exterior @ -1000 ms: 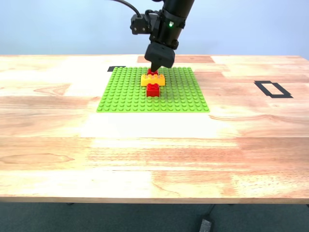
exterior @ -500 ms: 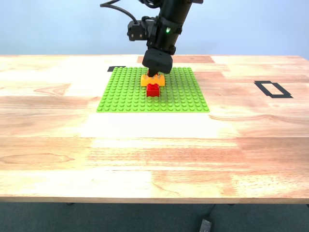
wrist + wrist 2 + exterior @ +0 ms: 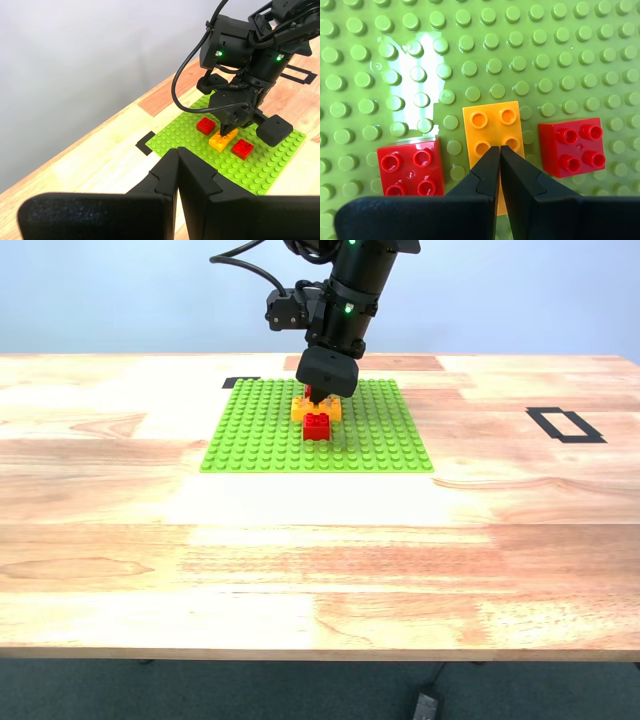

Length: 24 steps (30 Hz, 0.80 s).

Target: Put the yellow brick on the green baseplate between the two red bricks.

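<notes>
My second gripper (image 3: 499, 150) is seen with its jaws pressed together, nothing pinched between them; the tips are lowered onto the studded top of the yellow brick (image 3: 492, 135), though actual contact cannot be told for certain. In the exterior view the same gripper (image 3: 310, 392) is pointed straight down over the brick. My first gripper (image 3: 177, 154) is also held with its jaws closed on nothing, raised well apart from the work and looking across at it.

The yellow brick (image 3: 316, 408) is set on the green baseplate (image 3: 260, 430), between the two red bricks. In the second wrist view one red brick (image 3: 411, 166) and the other red brick (image 3: 572, 146) are seen on either side of it, each parted from it by a narrow strip of bare studs. In the exterior view only the nearer red brick (image 3: 317, 426) is plainly shown.

Wide bare studded ground is left all round the three bricks, and the wooden table (image 3: 320, 570) is open beyond the plate's edges.

The second arm (image 3: 352, 290) is brought down steeply from above, its wrist bent towards the plate.
</notes>
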Each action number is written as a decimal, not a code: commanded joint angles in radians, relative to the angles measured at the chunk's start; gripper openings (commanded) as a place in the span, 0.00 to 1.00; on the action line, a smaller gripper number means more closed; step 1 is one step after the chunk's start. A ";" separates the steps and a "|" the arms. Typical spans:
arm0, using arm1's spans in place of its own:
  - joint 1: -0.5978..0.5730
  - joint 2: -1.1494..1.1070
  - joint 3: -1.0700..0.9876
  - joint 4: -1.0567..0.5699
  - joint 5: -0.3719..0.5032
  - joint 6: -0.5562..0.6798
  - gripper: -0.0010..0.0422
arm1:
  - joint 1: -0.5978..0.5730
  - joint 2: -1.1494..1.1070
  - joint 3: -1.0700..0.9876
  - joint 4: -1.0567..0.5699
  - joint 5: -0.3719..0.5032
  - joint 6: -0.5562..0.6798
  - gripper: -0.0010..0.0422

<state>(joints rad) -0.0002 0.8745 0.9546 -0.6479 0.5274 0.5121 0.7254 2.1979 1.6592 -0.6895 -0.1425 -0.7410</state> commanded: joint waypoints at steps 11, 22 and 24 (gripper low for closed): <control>0.000 -0.002 0.000 0.003 -0.004 0.000 0.02 | -0.010 -0.146 0.026 -0.002 0.068 -0.023 0.04; 0.000 0.001 -0.002 0.036 -0.003 -0.007 0.02 | -0.171 -0.561 -0.215 0.108 0.098 0.056 0.04; 0.000 0.005 -0.008 0.080 -0.004 -0.048 0.02 | -0.208 -0.667 -0.310 0.179 0.097 0.093 0.04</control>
<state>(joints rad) -0.0006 0.8761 0.9512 -0.5880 0.5228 0.4889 0.5369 1.5810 1.3945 -0.5438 -0.0483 -0.6693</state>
